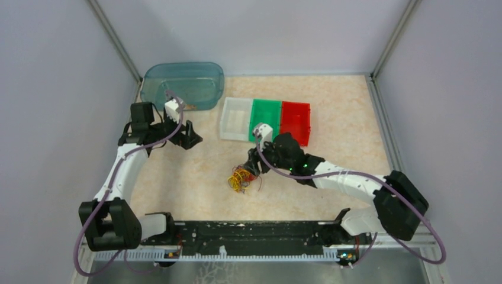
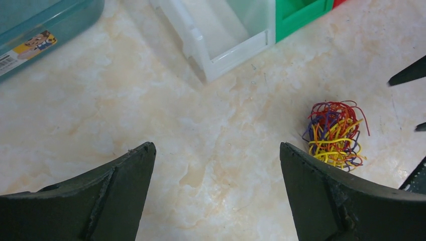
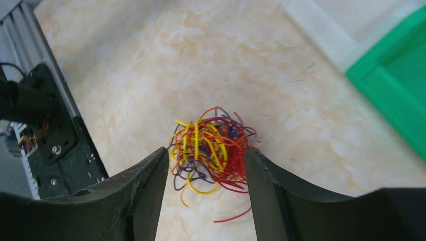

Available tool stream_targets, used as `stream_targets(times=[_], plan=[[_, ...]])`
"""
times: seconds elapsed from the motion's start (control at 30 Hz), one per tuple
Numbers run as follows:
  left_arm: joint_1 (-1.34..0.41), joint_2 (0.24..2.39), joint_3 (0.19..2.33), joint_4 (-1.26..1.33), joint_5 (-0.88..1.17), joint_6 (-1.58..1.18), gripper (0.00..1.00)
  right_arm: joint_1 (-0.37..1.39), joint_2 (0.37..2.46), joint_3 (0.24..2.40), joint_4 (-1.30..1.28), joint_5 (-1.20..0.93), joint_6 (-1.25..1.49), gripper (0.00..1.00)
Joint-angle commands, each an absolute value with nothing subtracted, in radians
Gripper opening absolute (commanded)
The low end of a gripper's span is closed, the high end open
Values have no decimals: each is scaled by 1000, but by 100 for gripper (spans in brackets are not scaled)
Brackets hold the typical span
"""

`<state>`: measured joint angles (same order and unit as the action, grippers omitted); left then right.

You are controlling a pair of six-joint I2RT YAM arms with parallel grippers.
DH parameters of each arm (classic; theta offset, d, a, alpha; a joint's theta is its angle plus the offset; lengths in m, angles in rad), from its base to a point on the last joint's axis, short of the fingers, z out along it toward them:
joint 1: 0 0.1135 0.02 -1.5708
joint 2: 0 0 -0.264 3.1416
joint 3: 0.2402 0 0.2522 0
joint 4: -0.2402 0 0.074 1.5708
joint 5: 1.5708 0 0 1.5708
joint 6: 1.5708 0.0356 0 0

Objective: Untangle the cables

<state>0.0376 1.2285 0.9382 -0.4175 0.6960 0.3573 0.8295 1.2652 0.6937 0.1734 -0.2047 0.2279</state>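
Observation:
The cables [image 1: 241,178] lie as one tangled ball of thin yellow, red, orange and purple wires on the marble table, just near of centre. My right gripper [image 3: 206,153] is open, its two dark fingers either side of the ball [image 3: 211,148], close over it. In the top view the right gripper [image 1: 253,167] sits just right of the ball. My left gripper [image 2: 216,150] is open and empty over bare table; the ball [image 2: 334,134] lies to its right. In the top view the left gripper [image 1: 188,137] hovers at the left, near the teal tub.
A teal translucent tub [image 1: 183,86] stands at the back left. A row of white [image 1: 235,118], green [image 1: 264,120] and red [image 1: 295,122] bins stands behind the ball. A black rail [image 1: 248,234] runs along the near edge.

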Motion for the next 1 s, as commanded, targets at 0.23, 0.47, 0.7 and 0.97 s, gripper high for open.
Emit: stream_targets(times=[0.23,0.47,0.7,0.97], plan=[[41,1175,928,-485,832,423,99,887,1460,816,224,-227,181,46],[41,1173,931,-499,860,434,99,888,1493,802,226,-229,168,30],[37,1166,936,-520,897,455,99,887,1527,793,240,-245,187,21],[12,1162,928,-545,928,473,99,887,1485,822,249,-236,206,0]])
